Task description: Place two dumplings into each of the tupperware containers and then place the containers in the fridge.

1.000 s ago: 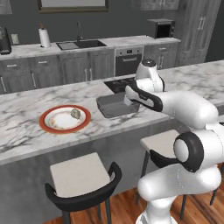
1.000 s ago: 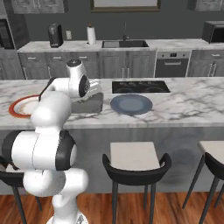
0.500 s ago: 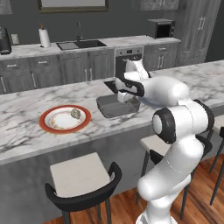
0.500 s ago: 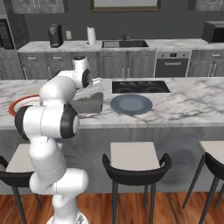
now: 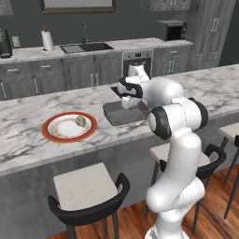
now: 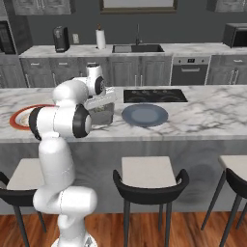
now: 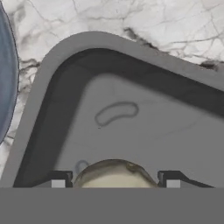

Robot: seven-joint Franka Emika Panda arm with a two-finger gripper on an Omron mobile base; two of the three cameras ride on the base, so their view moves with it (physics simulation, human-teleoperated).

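The landmark here is the grey tupperware container (image 5: 122,113) on the marble island counter (image 5: 28,140). The gripper (image 7: 112,179) hangs directly over the container's inside, pointing down into it. In the hand view its two dark fingertips (image 7: 59,179) stand apart on either side of a pale beige dumpling (image 7: 113,173), which sits between them and seems clasped by them; the lower part of the dumpling is cut off at the edge of that view, so the contact itself is not plain. The container's floor under the dumpling is bare grey with a faint oval mark moulded in it.

In the left base view, a red-rimmed white plate (image 5: 70,126) lies on the counter well to the left of the container, and one more dumpling (image 5: 80,121) rests on the plate's right half, on the side toward the container. In the right base view, a round blue-grey plate (image 6: 144,115) lies flat just to the right of the container (image 6: 103,116), close to it; the hand view shows the plate's curved edge (image 7: 5,87) beside the container's rounded corner (image 7: 52,70) with a strip of marble between them. Beyond the container, set into the counter, is a black cooktop (image 6: 154,95). Two stools (image 5: 86,193) stand in front of the counter below the container.
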